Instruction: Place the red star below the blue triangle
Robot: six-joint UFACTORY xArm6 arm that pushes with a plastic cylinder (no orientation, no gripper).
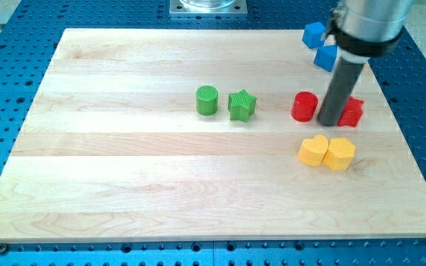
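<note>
The red star (352, 111) lies at the view's right, partly hidden behind my rod. My tip (329, 123) rests on the board touching the star's left side, between it and a red cylinder (304, 106). The blue triangle (325, 58) sits above them near the board's top right, partly hidden by the arm. A blue cube (313, 34) lies just above the triangle.
A green cylinder (207, 100) and a green star (242, 106) sit near the board's middle. A yellow heart (313, 151) and a yellow hexagon (339, 154) lie side by side just below my tip. The wooden board's right edge (413, 140) is near.
</note>
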